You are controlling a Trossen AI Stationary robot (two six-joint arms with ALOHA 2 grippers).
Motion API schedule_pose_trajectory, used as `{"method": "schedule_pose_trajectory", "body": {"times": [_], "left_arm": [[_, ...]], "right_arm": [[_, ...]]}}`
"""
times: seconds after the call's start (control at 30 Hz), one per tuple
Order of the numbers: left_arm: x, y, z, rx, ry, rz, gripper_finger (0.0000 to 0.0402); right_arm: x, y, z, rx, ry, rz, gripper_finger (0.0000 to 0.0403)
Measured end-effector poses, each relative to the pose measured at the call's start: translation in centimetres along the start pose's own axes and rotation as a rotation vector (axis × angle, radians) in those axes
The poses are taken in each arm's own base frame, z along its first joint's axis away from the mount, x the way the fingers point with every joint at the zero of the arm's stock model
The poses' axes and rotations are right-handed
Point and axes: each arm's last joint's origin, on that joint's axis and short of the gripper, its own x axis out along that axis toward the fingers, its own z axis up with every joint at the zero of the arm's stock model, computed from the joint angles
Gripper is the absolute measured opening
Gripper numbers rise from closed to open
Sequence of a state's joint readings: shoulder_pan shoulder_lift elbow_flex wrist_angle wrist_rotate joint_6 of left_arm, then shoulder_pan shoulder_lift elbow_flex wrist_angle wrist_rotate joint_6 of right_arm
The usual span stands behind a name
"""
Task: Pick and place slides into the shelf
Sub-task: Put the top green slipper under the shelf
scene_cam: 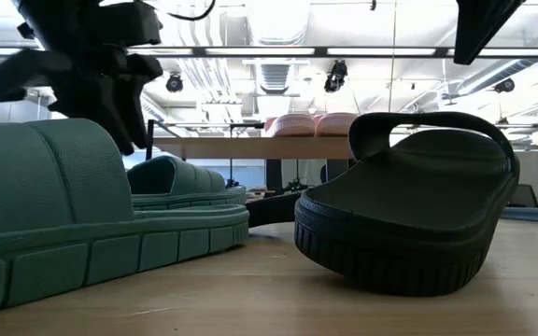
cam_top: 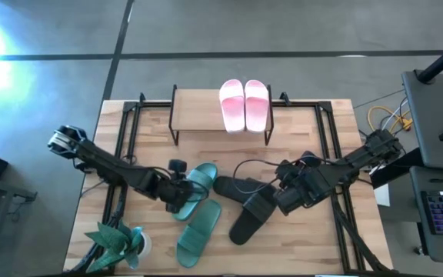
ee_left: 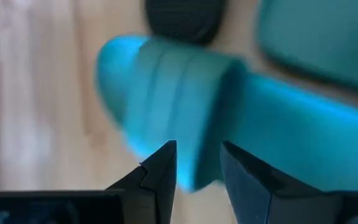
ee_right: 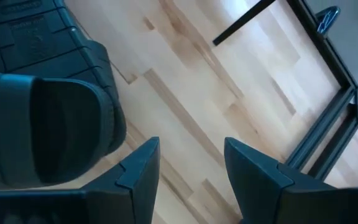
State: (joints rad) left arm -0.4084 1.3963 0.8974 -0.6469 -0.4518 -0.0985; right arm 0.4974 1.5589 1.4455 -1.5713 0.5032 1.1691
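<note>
A teal-green slide [scene_cam: 54, 219] fills the low view's left, cut off. Left gripper [ee_left: 197, 168], fingers parted, is still above the second teal slide [cam_top: 194, 185]. Right gripper [ee_right: 188, 165], released, hangs beside the black slides [cam_top: 244, 204]. Pink pair [cam_top: 245, 105] tops the shelf [cam_top: 198, 111].

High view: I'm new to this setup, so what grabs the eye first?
The light pink pair sits neatly on the shelf at the table's far edge. Nearer, teal-green slides and black slides lie scattered mid-table, with the left gripper above the teal ones and the right gripper higher up beside the black ones.
</note>
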Motion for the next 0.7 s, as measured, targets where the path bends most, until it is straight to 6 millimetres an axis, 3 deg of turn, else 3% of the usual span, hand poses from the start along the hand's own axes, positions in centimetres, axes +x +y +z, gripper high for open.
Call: {"method": "schedule_pose_trajectory", "body": {"times": [0.53, 0.7], "left_arm": [[4.3, -1.1, 0.7, 0.003, -0.021, 0.144, 0.0109], [4.9, -0.3, 1.1, -0.026, -0.021, 0.248, 0.0066]], "right_arm": [[0.1, -0.1, 0.1, -0.019, -0.045, -0.022, 0.0171], [0.1, -0.1, 0.1, -0.019, -0.045, -0.022, 0.0171]]}}
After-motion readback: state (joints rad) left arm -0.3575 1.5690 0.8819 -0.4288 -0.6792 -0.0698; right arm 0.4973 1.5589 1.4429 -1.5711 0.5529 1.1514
